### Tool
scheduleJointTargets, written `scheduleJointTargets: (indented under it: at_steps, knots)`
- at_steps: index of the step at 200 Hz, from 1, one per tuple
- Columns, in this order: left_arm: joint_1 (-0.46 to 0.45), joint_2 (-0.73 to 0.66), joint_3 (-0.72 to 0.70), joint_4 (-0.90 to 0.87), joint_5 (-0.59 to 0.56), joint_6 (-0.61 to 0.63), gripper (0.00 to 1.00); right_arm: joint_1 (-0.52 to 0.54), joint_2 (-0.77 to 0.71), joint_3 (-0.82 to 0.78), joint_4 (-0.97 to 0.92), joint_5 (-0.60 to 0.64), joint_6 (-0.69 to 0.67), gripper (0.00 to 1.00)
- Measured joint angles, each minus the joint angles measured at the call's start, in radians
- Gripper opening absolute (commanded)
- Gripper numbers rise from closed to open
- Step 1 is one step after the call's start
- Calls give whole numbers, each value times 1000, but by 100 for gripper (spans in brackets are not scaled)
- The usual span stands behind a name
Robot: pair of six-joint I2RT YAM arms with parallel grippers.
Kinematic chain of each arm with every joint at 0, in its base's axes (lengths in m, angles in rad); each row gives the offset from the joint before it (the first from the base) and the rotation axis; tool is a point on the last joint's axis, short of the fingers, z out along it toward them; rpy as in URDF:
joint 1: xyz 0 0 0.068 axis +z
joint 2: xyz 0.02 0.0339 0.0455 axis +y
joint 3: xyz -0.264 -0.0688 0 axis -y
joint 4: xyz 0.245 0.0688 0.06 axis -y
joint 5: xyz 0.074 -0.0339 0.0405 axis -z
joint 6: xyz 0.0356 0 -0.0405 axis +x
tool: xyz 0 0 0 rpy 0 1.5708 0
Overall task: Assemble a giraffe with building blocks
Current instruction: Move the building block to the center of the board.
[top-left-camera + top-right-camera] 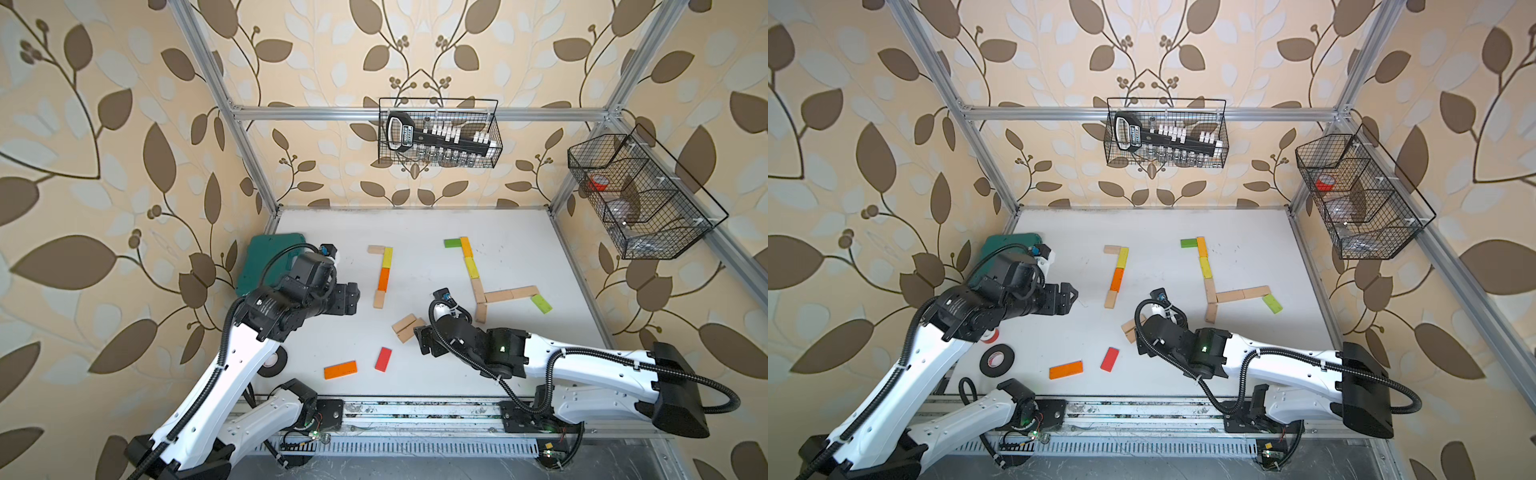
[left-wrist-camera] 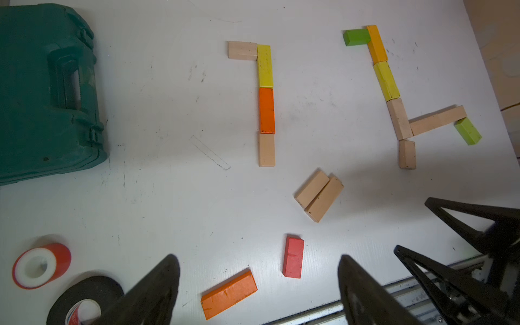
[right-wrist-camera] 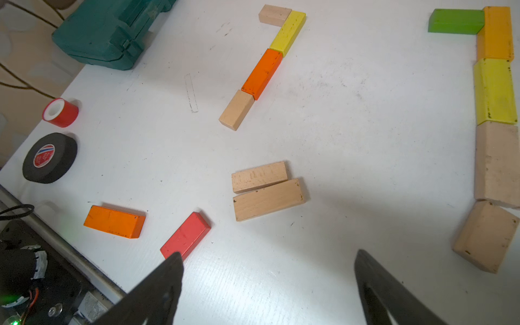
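Sixteen or so building blocks [image 2: 266, 109] lie flat on the white desk [image 1: 415, 224], none in a grip. Far left, a green case [image 1: 272, 257] sits against the wall, with a black tape roll [image 1: 996, 360] near the front edge. The left tool [image 2: 257, 260] hovers beside the case, fingers spread wide and nothing between them. Next comes the left row [image 1: 383, 279]: a beige block set crosswise, then yellow, orange and beige end to end. Nearer the front, a loose orange block [image 1: 340, 370] and a red block [image 1: 383, 359] lie apart. The beige pair [image 1: 405, 326] lies side by side, touching, just beside the right tool [image 3: 268, 253], which is likewise spread and empty. The right figure [image 1: 478, 291] looks further along, with head, neck, body, one leg and a lime block angled off the body's end. Likely trouble: closing on one beige block could drag its touching twin. The right wrist sits near the figure's leg, so a careless swing could knock it askew. Both arms point toward the same loose blocks and could meet.
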Motion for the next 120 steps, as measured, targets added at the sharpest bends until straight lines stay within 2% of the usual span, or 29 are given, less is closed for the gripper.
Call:
scheduleJointTargets:
  at_steps: [48,120]
  knots:
    - [0,-147,-83,-22,29,-78,91,-11,185,164,-93,-14,-100,99]
    - [0,-253,-224,-16,125,-190,92,-105,501,396,-231,-142,-183,99]
